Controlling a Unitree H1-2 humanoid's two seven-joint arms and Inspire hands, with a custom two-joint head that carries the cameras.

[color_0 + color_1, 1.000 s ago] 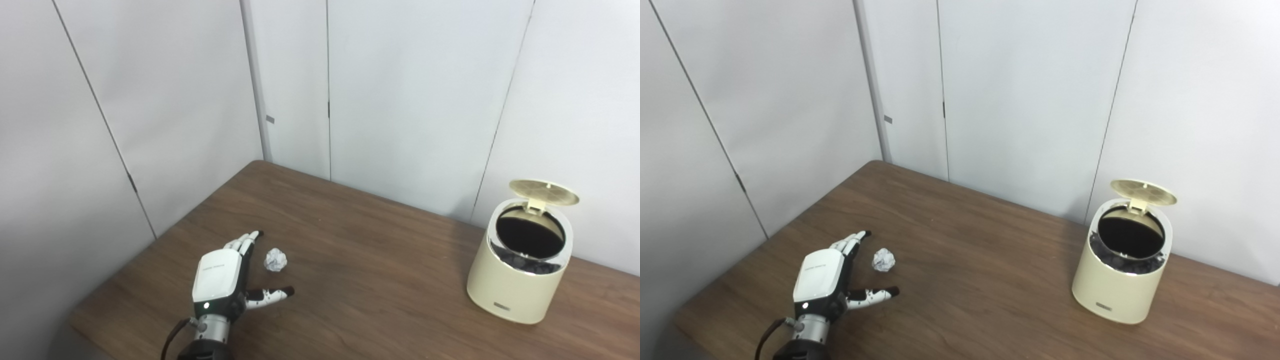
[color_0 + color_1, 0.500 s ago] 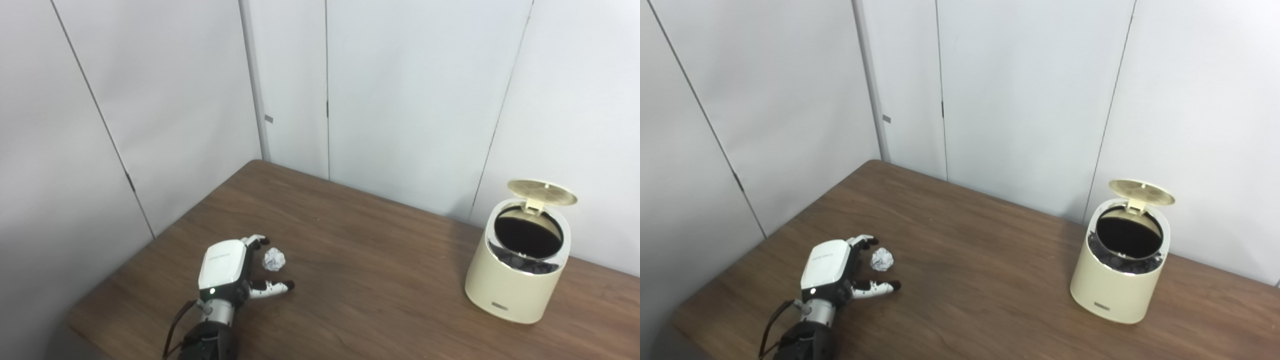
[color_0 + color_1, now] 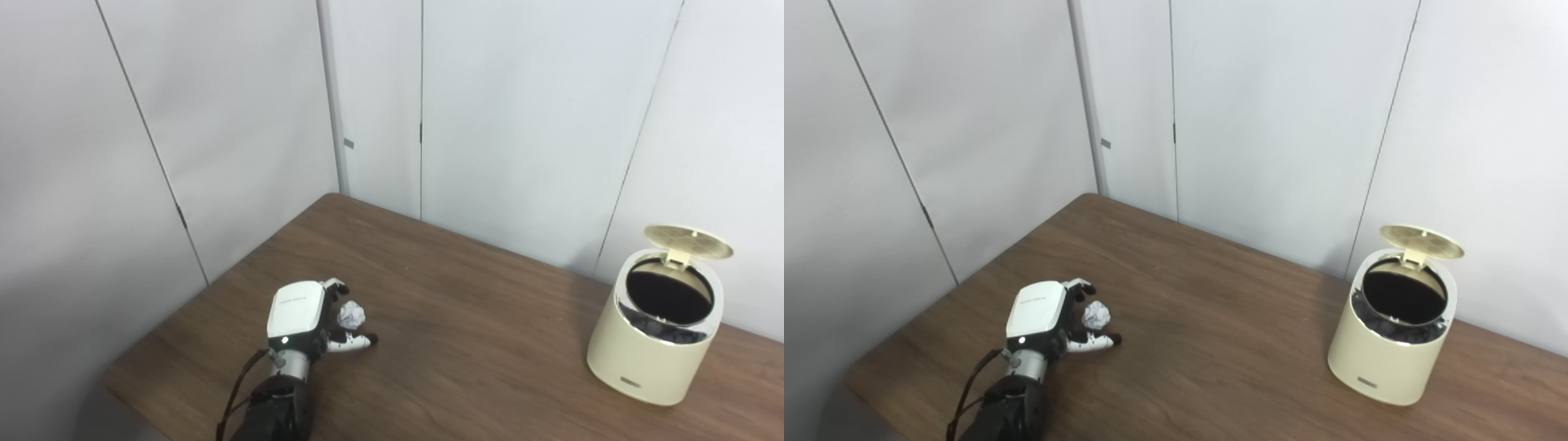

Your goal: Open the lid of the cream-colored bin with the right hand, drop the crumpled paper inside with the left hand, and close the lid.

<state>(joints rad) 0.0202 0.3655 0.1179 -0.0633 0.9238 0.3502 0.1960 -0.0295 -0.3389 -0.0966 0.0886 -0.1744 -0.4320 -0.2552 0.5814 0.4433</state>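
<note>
Curling around the crumpled paper (image 3: 351, 314), the fingers (image 3: 335, 286) of the left hand (image 3: 298, 319) are bending over its far side while the thumb (image 3: 355, 342) is stretching along the table below it. The paper is sitting in the gap between them; I cannot tell if they are already touching it, so the hand is looking only half closed. The paper is a small white ball with many sharp wrinkles, lying in the lower left part of the frame. The back of the hand is showing a smooth white shell, and a metal wrist and a dark arm with a thin black cable are running down to the bottom edge.

The table (image 3: 465, 318) is showing a brown wood grain with a matt surface. At the right edge the cream-colored bin (image 3: 655, 358) is standing upright, round and smooth. Its round lid (image 3: 688, 239) is standing open over the dark inside. Plain grey wall panels (image 3: 520, 110) are rising behind.
</note>
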